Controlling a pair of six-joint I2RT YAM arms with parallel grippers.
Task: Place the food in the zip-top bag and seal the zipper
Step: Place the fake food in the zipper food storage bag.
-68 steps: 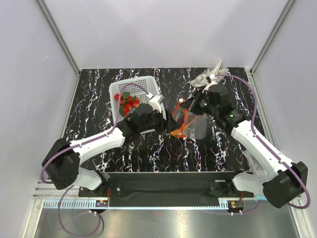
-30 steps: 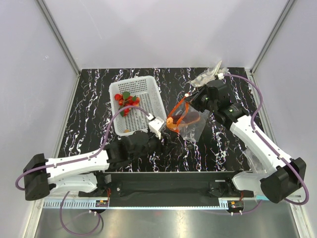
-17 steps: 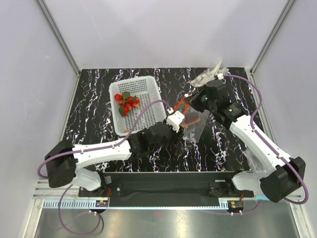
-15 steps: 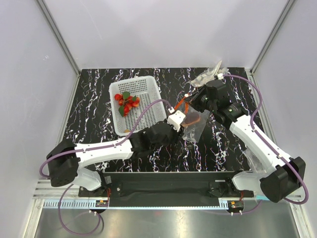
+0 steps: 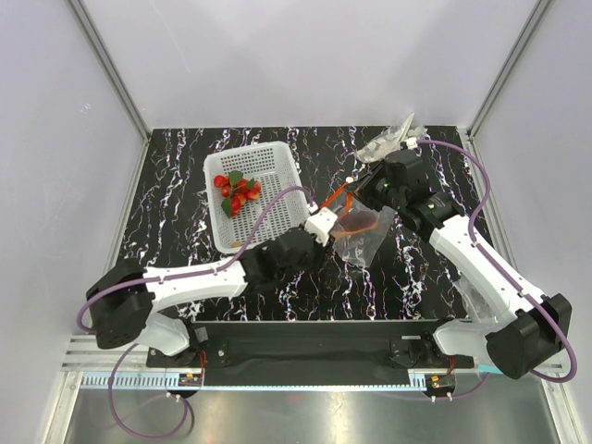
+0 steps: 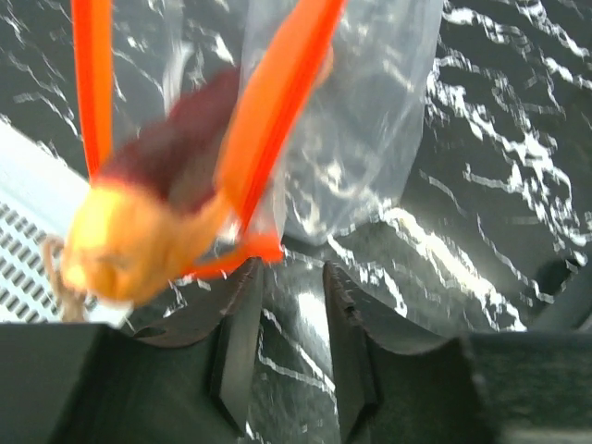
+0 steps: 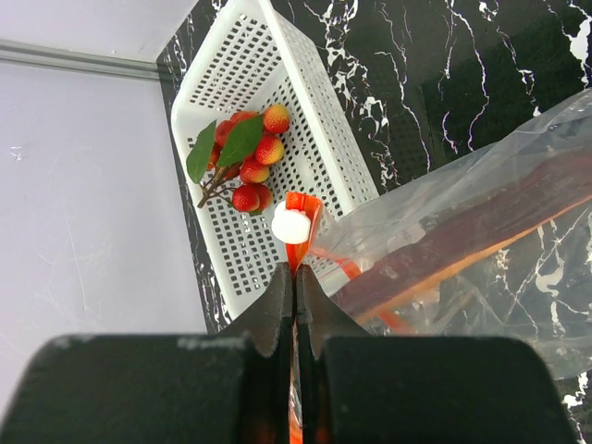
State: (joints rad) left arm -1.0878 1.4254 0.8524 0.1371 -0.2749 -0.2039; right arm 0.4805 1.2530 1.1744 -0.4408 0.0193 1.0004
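Bagging task, at a mid-stage. The right gripper [image 7: 295,282] has its jaws pressed together on the orange-red zipper [image 6: 277,102] and holds the mouth edge of the zip-top bag [image 7: 481,176] raised above the marbled black table [image 5: 185,203], with the clear body of the bag hanging below and to the right.

The left gripper [image 6: 291,314] sits just under the near corner of the bag mouth. Its jaws are parted, only bare table shows between them, and they grasp nothing. In the left wrist view the two halves of the zipper run apart from each other, so the mouth is open.

One food item, the longer red-orange piece [image 7: 462,242], already lies inside the bag along its lower fold. The red round pieces [image 7: 254,171] and the green leaves [image 7: 239,141] lie together at the far end of the white lattice basket [image 7: 305,69], just left of the bag. A clear plastic wad [image 5: 388,143] rests at the far right of the table, apart from the work.

Progress, as judged: one piece is bagged. The cluster in the basket has yet to go in, and the zipper has yet to be pressed closed along its whole width.
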